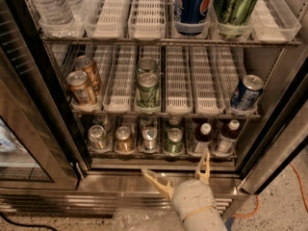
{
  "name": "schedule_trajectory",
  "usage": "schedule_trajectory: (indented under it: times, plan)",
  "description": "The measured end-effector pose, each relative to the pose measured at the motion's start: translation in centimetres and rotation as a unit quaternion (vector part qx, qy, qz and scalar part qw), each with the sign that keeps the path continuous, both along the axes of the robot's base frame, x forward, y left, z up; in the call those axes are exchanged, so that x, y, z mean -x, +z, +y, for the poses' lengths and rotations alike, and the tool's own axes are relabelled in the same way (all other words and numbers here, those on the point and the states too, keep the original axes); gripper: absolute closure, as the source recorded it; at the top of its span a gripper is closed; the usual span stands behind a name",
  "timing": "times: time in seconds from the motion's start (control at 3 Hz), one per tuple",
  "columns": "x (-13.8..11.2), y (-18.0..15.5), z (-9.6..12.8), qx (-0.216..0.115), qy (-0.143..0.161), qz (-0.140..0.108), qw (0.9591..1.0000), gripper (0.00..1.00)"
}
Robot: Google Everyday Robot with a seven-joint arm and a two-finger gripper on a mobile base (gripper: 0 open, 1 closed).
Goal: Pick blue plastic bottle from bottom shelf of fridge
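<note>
2 white-capped bottles stand at the right end of the bottom shelf (136, 152) of the fridge (96, 190). The one you want, the blue plastic bottle (203, 138), is the left of the pair: dark brown contents and a dark band, with nothing blue about it from here. The paler bottle (226, 141) stands just beside it on the right, and 4 cans (150, 138) fill the lanes to its left. Your pincer (175, 162) hangs low in front of the steel sill (110, 165), outside the rack. It is spread wide and holds nothing, with 1 finger (203, 166) pointing up just below the target and the other angled off to the left. I judge you are in the approach step, with no contact made yet. The next move calls for shifting the pincer right so its gap centres on the dark bottle. Then lift it over the sill and reach into the lane, fingers passing either side of the bottle without nudging the paler bottle or the cans. As for writing, little can be read. On the top rack (154, 41) a blue can (192, 4) shows a red, white and blue globe that looks like the Pepsi mark. The green can (236, 1) beside it has lettering you cannot make out, and the labels on the bottom row sit in shadow, illegible.
</note>
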State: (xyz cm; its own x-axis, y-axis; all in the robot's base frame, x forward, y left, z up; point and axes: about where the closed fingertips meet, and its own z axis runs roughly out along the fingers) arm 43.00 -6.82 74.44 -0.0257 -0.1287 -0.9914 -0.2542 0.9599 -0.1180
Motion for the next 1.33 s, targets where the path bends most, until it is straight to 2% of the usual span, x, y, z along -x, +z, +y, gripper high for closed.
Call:
schedule_trajectory:
  times: [0.33,0.67,1.0,1.33]
  plan:
    - [-2.4,-3.0,-3.6,-0.041,-0.067,-0.005,0.9969,0.00]
    - [-4.7,-4.7,-7.9,-0.078,-0.126,-0.010,0.9889,0.00]
    - [-4.7,-4.7,-7.9,-0.078,-0.126,-0.010,0.9889,0.00]
    - [-5.0,-5.6,-7.9,-0.088,-0.133,-0.014,0.9871,0.00]
